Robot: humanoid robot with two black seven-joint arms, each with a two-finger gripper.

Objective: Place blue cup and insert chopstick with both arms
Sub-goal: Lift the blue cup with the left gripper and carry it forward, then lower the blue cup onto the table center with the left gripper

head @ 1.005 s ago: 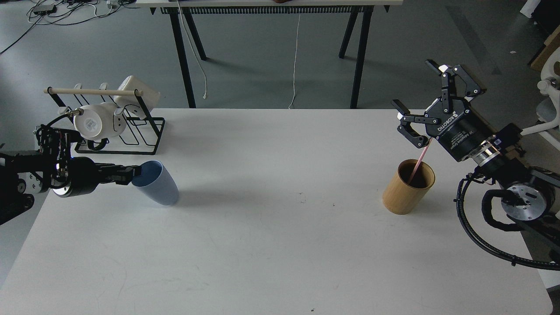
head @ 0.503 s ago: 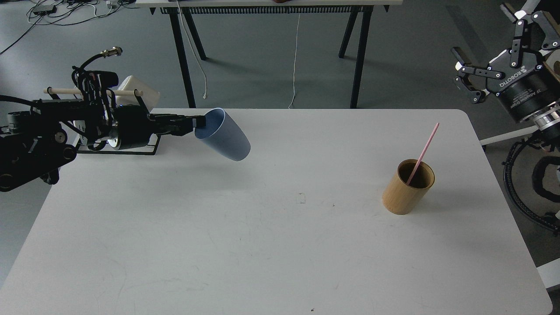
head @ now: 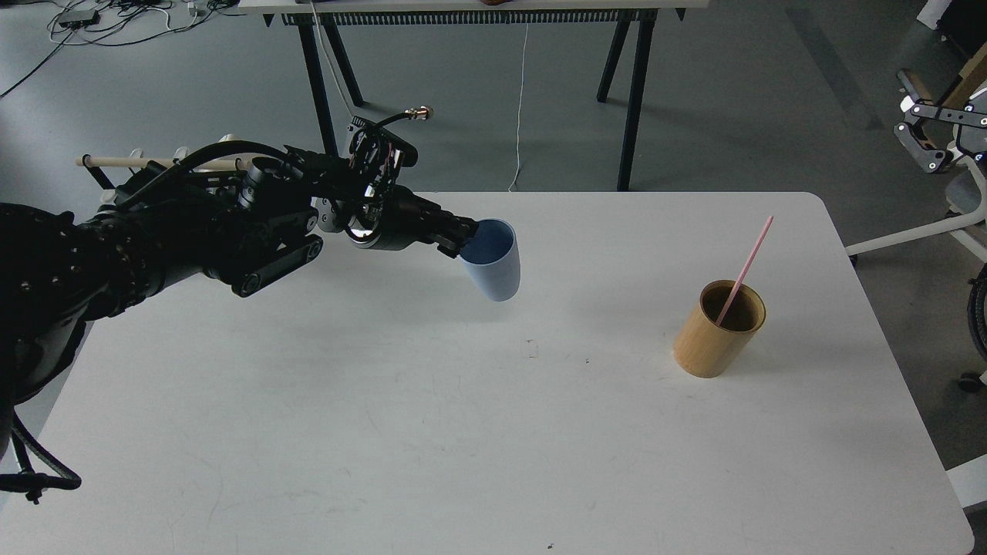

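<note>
My left gripper (head: 465, 235) is shut on the rim of the blue cup (head: 493, 266) and holds it above the white table (head: 463, 432), near the middle back. The cup hangs almost upright, tilted slightly, its mouth up. The pink chopstick (head: 745, 270) stands leaning in the tan bamboo cylinder (head: 717, 331) at the right of the table. My right gripper (head: 929, 135) is at the far right edge of the view, off the table and well away from the chopstick. Its fingers are spread open and empty.
The black wire rack with its wooden rod (head: 146, 163) stands at the back left, mostly hidden behind my left arm. A black-legged table (head: 478, 8) stands on the floor behind. A white chair frame (head: 917, 235) is off the table's right side.
My left arm has carried the blue cup rightward from the left side toward the table's middle, and the cup has turned more upright. My right gripper has withdrawn further right, off the table.
</note>
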